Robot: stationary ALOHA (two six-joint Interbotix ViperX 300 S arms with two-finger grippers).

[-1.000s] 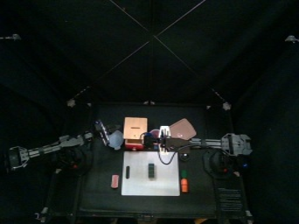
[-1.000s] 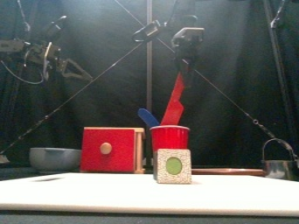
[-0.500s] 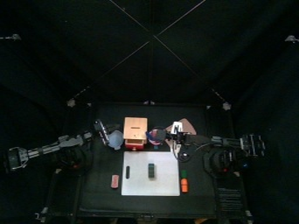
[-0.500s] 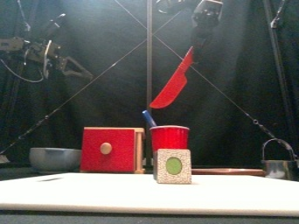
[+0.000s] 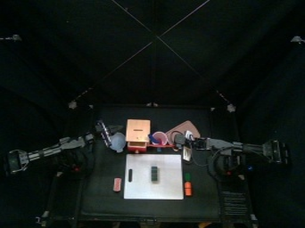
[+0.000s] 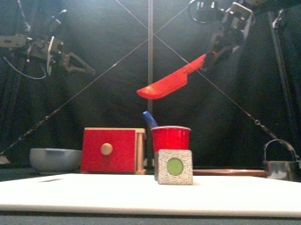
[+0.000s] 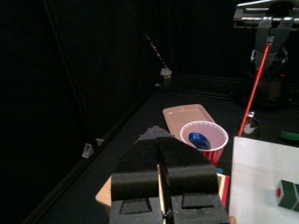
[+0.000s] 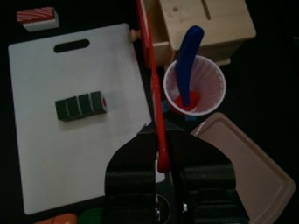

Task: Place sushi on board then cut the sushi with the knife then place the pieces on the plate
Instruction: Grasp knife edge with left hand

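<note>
The dark green sushi roll (image 5: 156,173) lies whole on the white cutting board (image 5: 141,187); in the front view its end face (image 6: 175,165) shows a green centre. My right gripper (image 6: 219,53) is shut on the handle of the red knife (image 6: 172,83), which hangs high above the red cup (image 6: 172,139), blade tilted down toward the left. In the right wrist view the red knife (image 8: 151,83) runs out from between the jaws over the board's edge. The blue knife (image 6: 150,119) stays in the cup. The pink tray (image 5: 186,129) lies right of the cup. My left gripper (image 7: 163,179) rests shut at the left.
A wooden box with a red drawer front (image 6: 114,150) stands left of the cup, and a blue-grey bowl (image 6: 55,159) left of that. A metal pot (image 6: 280,167) sits at the far right. Small toy foods (image 5: 117,184) (image 5: 188,188) lie beside the board's front corners.
My right gripper has drawn the red knife out of the cup and moved right. The blade has swung from nearly upright to slanting. The left arm has not moved.
</note>
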